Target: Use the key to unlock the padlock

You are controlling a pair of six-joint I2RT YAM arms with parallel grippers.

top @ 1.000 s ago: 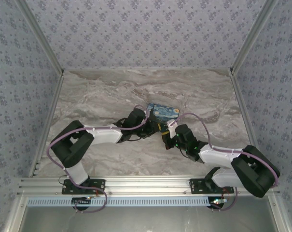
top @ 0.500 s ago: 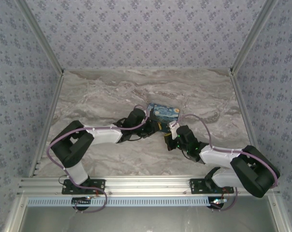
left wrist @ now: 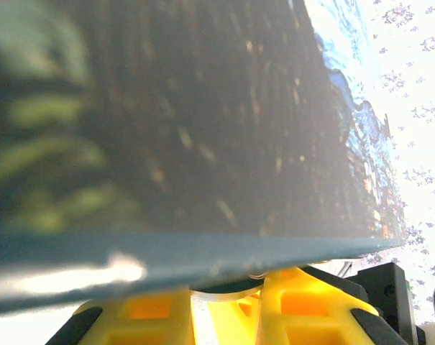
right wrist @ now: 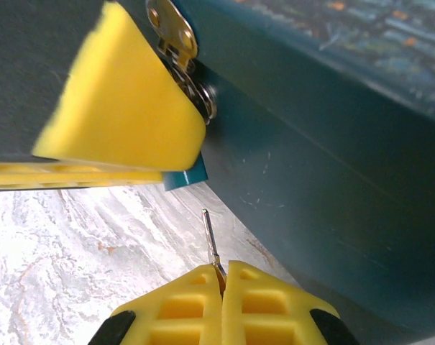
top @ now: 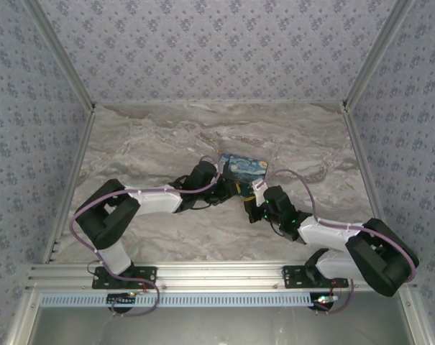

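Right wrist: key (right wrist: 211, 238) in hand (right wrist: 221, 276), below padlock (right wrist: 186, 177).

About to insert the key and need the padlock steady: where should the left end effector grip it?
Probably the padlock by its body, pinched across its faces from the side, along the box. It sits below the brass hasp, and the key points up toward its underside, so leave that face uncovered.

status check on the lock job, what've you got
Right end effector shut on thin dark metal key, not yet inserted. Left end effector looks clamped on tiny teal-blue padlock at starry-printed box latch. Nothing between key and padlock.
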